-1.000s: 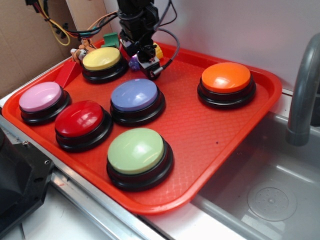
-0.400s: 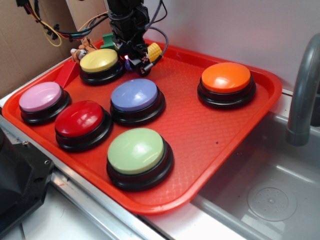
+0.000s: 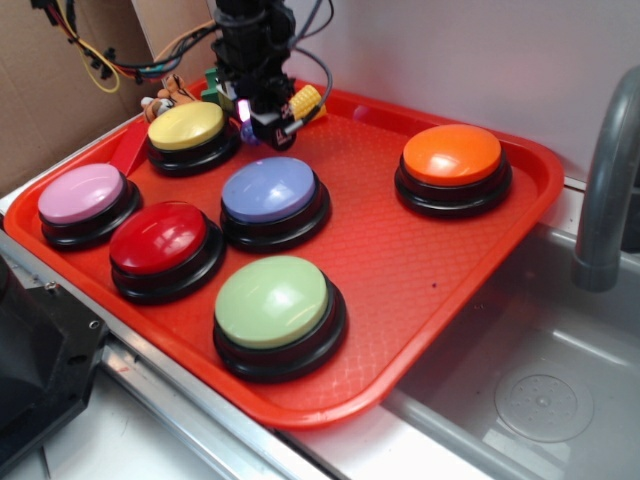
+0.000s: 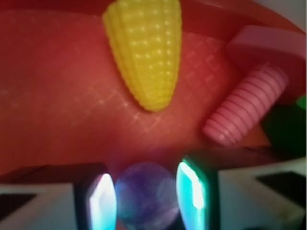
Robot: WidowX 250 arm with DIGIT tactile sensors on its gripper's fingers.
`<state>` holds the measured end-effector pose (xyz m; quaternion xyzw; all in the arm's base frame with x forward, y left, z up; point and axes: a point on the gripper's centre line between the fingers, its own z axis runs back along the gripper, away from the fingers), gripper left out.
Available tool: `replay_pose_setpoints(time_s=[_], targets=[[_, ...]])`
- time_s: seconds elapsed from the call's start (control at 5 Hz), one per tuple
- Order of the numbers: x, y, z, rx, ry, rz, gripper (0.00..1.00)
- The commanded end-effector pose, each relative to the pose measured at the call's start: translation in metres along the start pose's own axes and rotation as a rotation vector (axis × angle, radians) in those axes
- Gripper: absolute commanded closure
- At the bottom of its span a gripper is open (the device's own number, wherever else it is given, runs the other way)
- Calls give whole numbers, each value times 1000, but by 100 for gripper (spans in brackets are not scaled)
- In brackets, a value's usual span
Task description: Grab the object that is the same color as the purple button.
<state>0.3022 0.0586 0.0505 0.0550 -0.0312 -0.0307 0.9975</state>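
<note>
The object, a small dark purple ball [image 4: 146,196], sits between my two fingertips on the red tray [image 3: 400,260], and both pads appear to touch it. My gripper [image 4: 146,199] is shut on it. In the exterior view the gripper [image 3: 250,128] stands low at the back of the tray, just right of the yellow button [image 3: 186,125], with a sliver of the ball [image 3: 245,132] showing under it. The purple button [image 3: 268,188], a periwinkle dome on a black base, is in front of the gripper.
A yellow corn toy [image 4: 144,52] and a pink ridged toy [image 4: 247,108] lie just beyond the fingers. Pink-lilac [image 3: 80,192], red [image 3: 158,237], green [image 3: 272,300] and orange [image 3: 452,153] buttons fill the tray. A sink [image 3: 540,380] and faucet [image 3: 605,190] lie to the right.
The gripper has shifted left along the back of the tray, with the ball staying at its fingertips. The yellow button has slid a little to the left.
</note>
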Motion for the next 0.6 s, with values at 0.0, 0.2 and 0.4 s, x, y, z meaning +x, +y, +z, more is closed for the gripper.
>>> replay_pose_setpoints(time_s=[0.0, 0.2, 0.4], targets=[[3, -26, 81, -77, -119, 8, 100], [-11, -34, 105, -172, -176, 44, 100], [-19, -38, 112, -203, -184, 116, 100]])
